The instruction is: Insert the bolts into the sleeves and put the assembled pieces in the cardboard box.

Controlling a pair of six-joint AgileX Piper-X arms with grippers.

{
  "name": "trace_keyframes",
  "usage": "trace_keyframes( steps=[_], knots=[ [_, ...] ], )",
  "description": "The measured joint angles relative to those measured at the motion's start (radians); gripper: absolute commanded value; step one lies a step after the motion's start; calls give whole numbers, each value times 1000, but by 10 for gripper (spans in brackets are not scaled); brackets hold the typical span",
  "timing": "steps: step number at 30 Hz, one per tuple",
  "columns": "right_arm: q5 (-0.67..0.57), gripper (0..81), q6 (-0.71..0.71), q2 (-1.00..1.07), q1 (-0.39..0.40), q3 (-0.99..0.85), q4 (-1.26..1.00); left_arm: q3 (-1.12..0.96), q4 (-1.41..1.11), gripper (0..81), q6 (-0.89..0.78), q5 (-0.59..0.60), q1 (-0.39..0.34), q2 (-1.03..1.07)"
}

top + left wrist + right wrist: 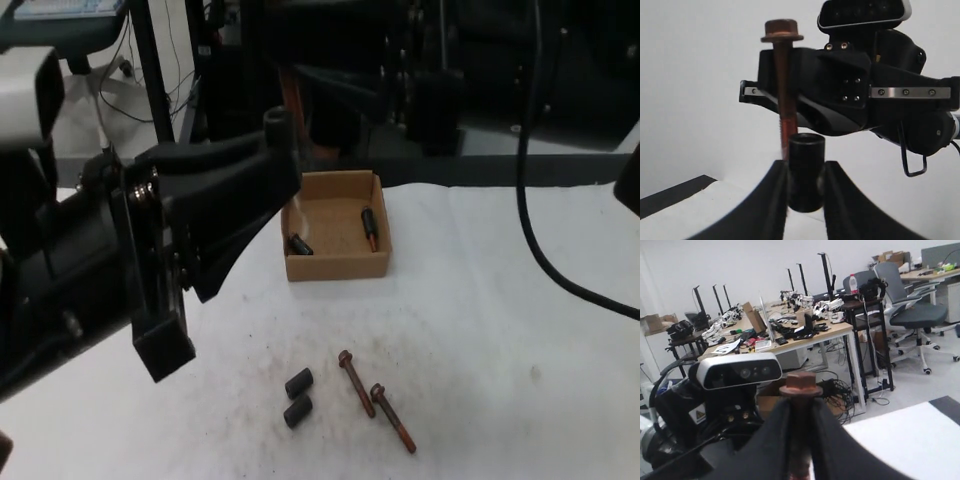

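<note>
a bolt [800, 385] with a rust-brown flanged hex head stands clamped in the right gripper [800, 410], whose smooth black fingers are closed tight on the shank just under the head. in the left wrist view this bolt hangs upright, head on top, its reddish threaded shank running down just beside the rim of a sleeve [806, 170]; i cannot tell whether the two touch. the sleeve is a short, matte black tube with its open mouth upward, pinched between the curved black fingers of the left gripper [806, 167], which are narrowed to the tube's width. both arms are raised above the bench. on the bench's white cloth [500, 330], two loose sleeves [298, 382] lie side by side near two loose bolts [356, 383]. farther back sits the cardboard box [335, 265], brown and open-topped, with two assembled pieces [370, 226] inside.
</note>
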Motion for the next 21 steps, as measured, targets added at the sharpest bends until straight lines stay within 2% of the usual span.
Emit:
trace_keyframes(
  steps=[11, 21],
  knots=[
    [43, 8, 0, 0, 6, 0, -68, 2, 74, 4, 0, -7, 0, 0],
    [17, 8, 43, 0, 6, 0, -68, 2, 113, 4, 14, -90, 0, 2]
  ],
)
